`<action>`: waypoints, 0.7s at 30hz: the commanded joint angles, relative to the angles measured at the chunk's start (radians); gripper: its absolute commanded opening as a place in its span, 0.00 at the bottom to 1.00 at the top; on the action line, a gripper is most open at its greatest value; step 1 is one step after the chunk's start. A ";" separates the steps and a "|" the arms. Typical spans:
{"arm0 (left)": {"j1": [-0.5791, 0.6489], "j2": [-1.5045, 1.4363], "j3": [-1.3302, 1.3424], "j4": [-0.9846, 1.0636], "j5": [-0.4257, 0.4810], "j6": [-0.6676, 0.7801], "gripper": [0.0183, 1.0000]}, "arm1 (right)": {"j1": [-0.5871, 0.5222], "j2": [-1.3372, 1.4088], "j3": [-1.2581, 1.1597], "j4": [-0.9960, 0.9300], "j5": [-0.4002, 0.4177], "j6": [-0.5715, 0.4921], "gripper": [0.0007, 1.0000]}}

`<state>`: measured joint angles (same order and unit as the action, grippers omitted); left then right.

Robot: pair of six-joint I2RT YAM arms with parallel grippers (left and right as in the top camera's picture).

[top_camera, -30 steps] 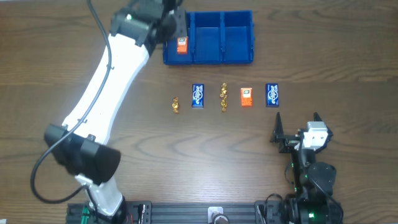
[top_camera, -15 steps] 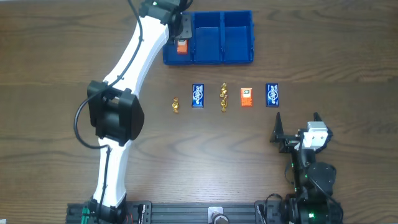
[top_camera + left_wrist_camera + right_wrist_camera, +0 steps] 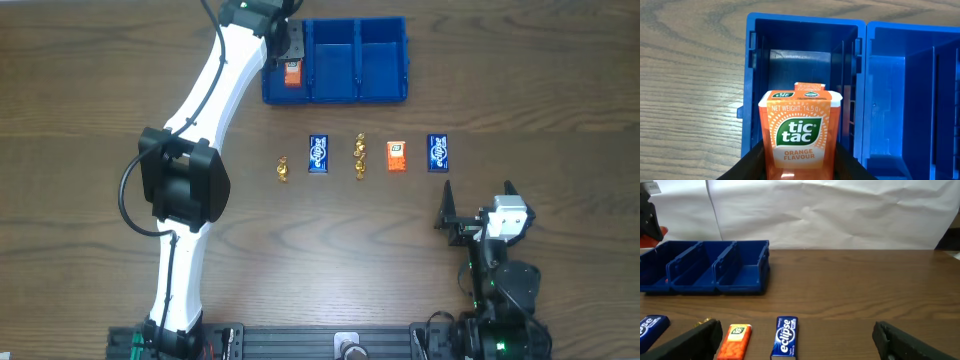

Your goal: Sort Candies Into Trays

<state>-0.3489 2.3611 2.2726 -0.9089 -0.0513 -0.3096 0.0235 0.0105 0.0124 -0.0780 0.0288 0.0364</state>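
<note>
- Left end effector (image 3: 290, 60): fingers clamped on the two sides of an orange box (image 3: 800, 132), which stands upright between them.
- Orange box position: over the opening of the left bin (image 3: 800, 62) of the blue tray (image 3: 360, 98). Whether the box touches the bin floor cannot be told.
- Tray: three bins side by side, standing at the far edge of the wooden surface (image 3: 560, 100). The middle and right bins show bare blue floors.
- Right end effector (image 3: 477, 200): fingers apart, holding nothing, raised over the surface near its own base and well apart from the tray.
- Candy row — lying on the surface between the tray and the arm bases, left to right:
  1. single gold candy (image 3: 283, 168)
  2. blue pack (image 3: 319, 154)
  3. gold pair (image 3: 360, 155), one piece just behind the other
  4. second orange box (image 3: 396, 156), lying flat
  5. second blue pack (image 3: 437, 152)
- Row items lie apart from one another — none touches the tray.
</note>
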 commanded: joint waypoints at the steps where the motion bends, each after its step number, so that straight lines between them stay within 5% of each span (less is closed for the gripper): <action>1: 0.003 0.023 0.022 0.006 0.016 0.016 0.28 | -0.004 -0.007 -0.005 -0.002 -0.006 -0.008 1.00; 5: 0.003 0.023 0.022 0.016 0.020 0.018 0.34 | -0.004 -0.007 -0.005 -0.002 -0.006 -0.008 1.00; 11: 0.003 0.020 0.022 0.015 0.019 0.018 0.70 | -0.004 -0.007 -0.005 -0.002 -0.006 -0.008 1.00; 21: -0.084 -0.192 0.022 -0.060 -0.068 -0.072 0.74 | -0.004 -0.007 -0.005 -0.002 -0.006 -0.008 1.00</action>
<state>-0.3588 2.3337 2.2726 -0.9432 -0.0498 -0.3164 0.0235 0.0105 0.0124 -0.0780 0.0288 0.0364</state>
